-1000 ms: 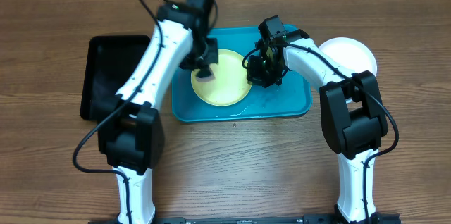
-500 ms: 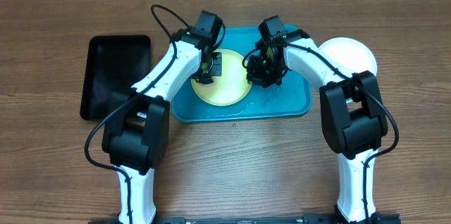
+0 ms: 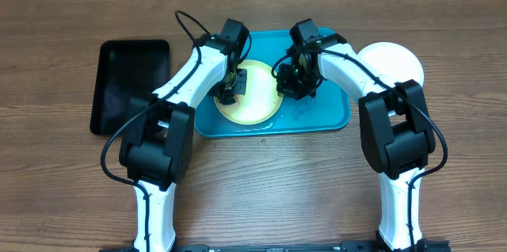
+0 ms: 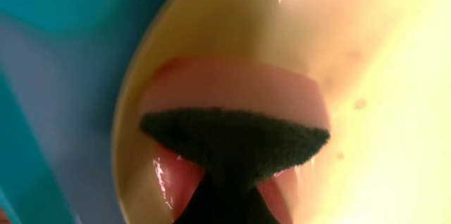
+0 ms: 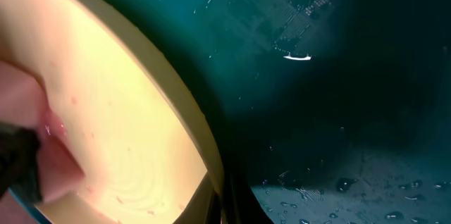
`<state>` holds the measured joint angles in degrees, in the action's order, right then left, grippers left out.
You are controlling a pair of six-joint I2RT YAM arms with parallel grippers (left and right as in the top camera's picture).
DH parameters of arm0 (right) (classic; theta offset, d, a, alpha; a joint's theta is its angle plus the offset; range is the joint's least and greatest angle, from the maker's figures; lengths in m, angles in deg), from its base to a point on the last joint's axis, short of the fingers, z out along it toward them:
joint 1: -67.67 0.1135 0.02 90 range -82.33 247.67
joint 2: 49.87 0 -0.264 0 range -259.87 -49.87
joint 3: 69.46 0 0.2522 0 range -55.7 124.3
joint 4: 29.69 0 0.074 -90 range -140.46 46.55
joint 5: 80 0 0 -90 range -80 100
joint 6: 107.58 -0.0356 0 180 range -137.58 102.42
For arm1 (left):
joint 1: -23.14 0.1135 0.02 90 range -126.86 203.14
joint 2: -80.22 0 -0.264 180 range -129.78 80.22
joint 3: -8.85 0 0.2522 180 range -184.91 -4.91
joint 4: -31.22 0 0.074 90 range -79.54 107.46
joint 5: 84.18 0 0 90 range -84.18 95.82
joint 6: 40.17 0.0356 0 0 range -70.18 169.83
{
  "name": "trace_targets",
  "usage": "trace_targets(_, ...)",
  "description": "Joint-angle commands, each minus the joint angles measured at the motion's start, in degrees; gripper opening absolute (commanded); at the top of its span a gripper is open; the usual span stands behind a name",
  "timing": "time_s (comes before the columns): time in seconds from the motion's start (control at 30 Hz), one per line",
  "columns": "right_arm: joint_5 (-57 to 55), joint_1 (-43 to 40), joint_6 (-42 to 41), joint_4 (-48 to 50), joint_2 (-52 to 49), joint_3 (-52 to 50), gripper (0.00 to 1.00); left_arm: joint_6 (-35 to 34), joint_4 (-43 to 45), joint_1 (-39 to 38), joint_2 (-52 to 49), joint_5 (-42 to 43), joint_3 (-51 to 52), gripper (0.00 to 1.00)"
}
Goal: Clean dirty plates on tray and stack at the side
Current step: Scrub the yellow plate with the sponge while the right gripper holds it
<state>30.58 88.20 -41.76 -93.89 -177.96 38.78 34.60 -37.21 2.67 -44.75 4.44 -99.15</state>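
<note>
The pale yellow-green plate [image 3: 255, 97] lies in the turquoise tray [image 3: 325, 113], left of its middle. My left gripper [image 3: 232, 84] is shut on a pink sponge with a dark scouring face [image 4: 236, 136], which presses on the plate's left part [image 4: 394, 76]. My right gripper [image 3: 291, 79] is shut on the plate's right rim [image 5: 190, 122]; the rim runs between its fingers at the bottom of the right wrist view. A white plate [image 3: 394, 62] lies on the table right of the tray. The light blue plate is out of view.
A smaller black tray [image 3: 131, 85] lies on the wooden table left of the turquoise tray. The tray floor [image 5: 331, 111] is wet with droplets. The tray's right part is bare. Small reddish specks dot the yellow-green plate.
My left arm has come down and in from the upper left and set the sponge on the plate's left part. The right gripper has held still on the rim.
</note>
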Motion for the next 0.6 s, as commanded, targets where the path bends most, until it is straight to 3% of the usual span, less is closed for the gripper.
trace_targets(0.0,-2.9,0.0,-1.0,-0.2,-1.0,-1.6,0.04,7.7,-3.7,0.2,-3.2,13.2,-0.4,0.04)
trace_targets(0.1,-2.9,0.0,-1.0,-0.2,-1.0,-1.6,0.04,12.6,-4.9,0.2,-3.2,21.0,-2.3,0.04)
trace_targets(0.2,-2.9,0.0,-1.0,-0.3,-1.0,-1.6,0.04,12.1,-3.2,0.3,-3.2,19.4,-3.8,0.04)
trace_targets(0.47,-2.9,0.1,-1.0,-0.6,-1.0,-1.6,0.04,-3.5,5.0,0.3,-3.2,-8.3,-4.0,0.04)
trace_targets(0.57,-2.9,0.1,-1.0,-0.8,-1.0,-1.6,0.04,-5.9,4.3,0.3,-3.2,-13.8,-3.9,0.05)
